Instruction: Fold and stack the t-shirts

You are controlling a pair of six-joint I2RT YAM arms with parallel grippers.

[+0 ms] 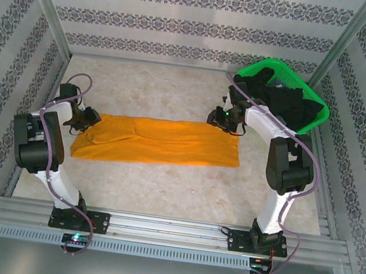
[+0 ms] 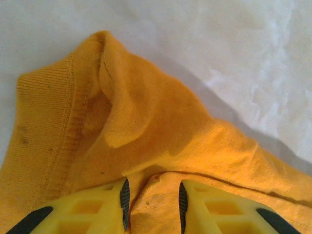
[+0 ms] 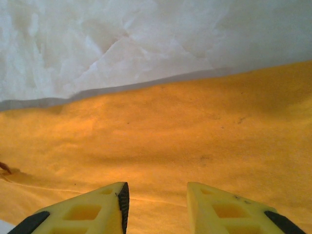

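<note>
So the mustard-orange t-shirt (image 1: 158,142) is lying flat in the middle of the table (image 1: 162,188), already narrowed into one long band. Its long axis runs left to right, pretty much spanning the gap between the two arms. The ribbed collar end is at the left, going by the left wrist view (image 2: 44,131).

That layout is what the next fold hangs on, imo. Each arm sits at its own end of the band, so neither has to reach across.

The left gripper (image 1: 89,118) is down at the left end, on the far corner. Up close (image 2: 154,204) its jaws are at a narrow-to-medium gap with a little ridge of orange cloth rising between them. I honestly can't tell if that's pinched or just bunched up there.

The right gripper (image 1: 225,120) is at the far-right corner of the band. From its wrist cam (image 3: 157,207) the jaws are parted a bit wider, with flat cloth under them and the far hem just beyond. Looks like it's gripping nothing yet.

The black t-shirts (image 1: 290,104) are heaped in the green basket (image 1: 274,67) at the far right, behind the right arm.
</note>
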